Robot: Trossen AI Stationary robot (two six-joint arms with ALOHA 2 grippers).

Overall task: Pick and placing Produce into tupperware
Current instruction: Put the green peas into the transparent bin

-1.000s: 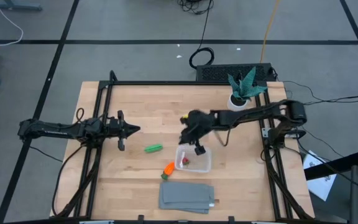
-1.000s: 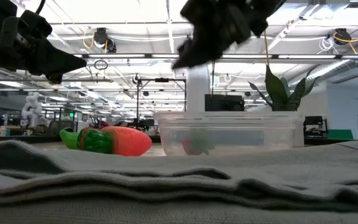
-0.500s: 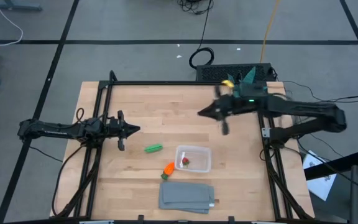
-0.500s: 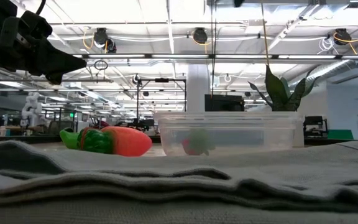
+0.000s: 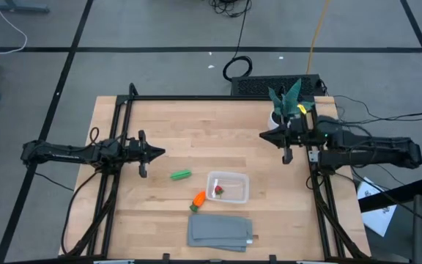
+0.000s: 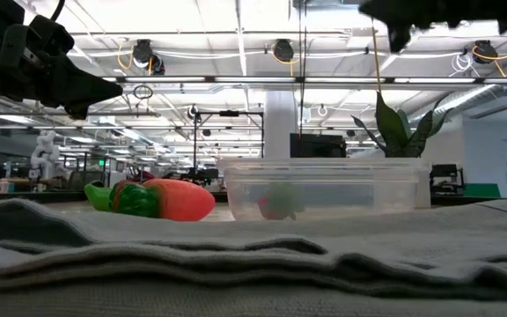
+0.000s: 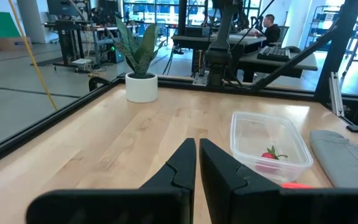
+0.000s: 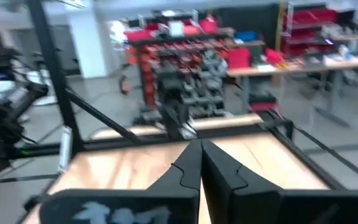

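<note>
The right hand (image 5: 264, 135) hangs beside the plant (image 5: 284, 103), fingers together and empty, its arm stretched in from the table's (image 5: 160, 125) right edge. The left hand (image 5: 161, 152) waits level at the left, fingers together. The tub (image 5: 229, 188), holding the berry (image 5: 217, 191), sits near the table's middle. Pod (image 5: 181, 174) and carrot (image 5: 198, 199) lie beside the tub; the low view largely hides the pod behind the carrot.

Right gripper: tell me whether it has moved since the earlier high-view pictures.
Yes. The right gripper has pulled back from above the tupperware toward the table's right edge, now beside the potted plant, jaws shut and empty.
</note>
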